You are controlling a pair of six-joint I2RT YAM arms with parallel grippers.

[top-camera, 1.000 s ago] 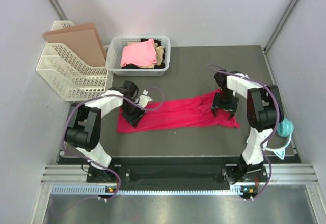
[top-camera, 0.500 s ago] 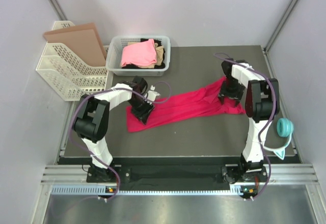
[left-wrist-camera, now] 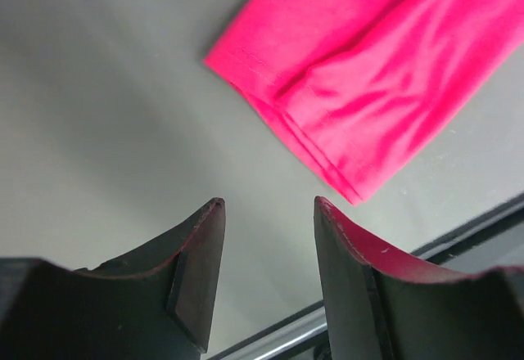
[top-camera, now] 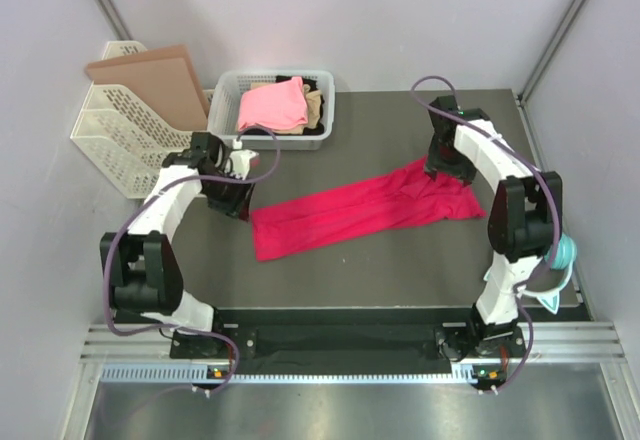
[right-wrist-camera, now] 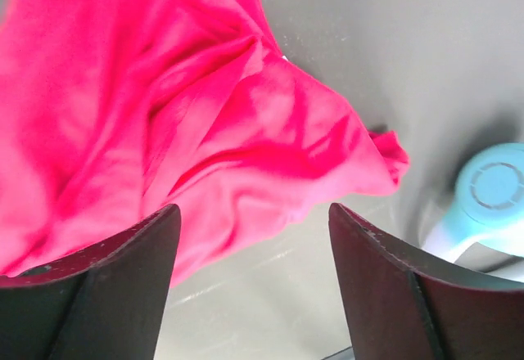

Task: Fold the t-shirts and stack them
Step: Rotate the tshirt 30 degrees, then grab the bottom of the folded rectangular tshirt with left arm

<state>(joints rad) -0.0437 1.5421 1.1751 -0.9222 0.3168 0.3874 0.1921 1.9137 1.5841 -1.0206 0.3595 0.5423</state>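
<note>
Left gripper (left-wrist-camera: 266, 206) — jaws apart, nothing between them, over bare table (left-wrist-camera: 98, 114) just off the narrow left end of the crimson shirt (top-camera: 350, 212). Right gripper (right-wrist-camera: 254, 213) — jaws wide apart and empty, above the shirt's rumpled right end; a teal object (right-wrist-camera: 494, 186) lies near that end, not touching it. The crimson shirt lies as a long folded strip slanting across the table between the arms. Pink shirt (top-camera: 270, 108) and tan shirt (top-camera: 316, 110) lie in the basket (top-camera: 225, 132) at the back left.
</note>
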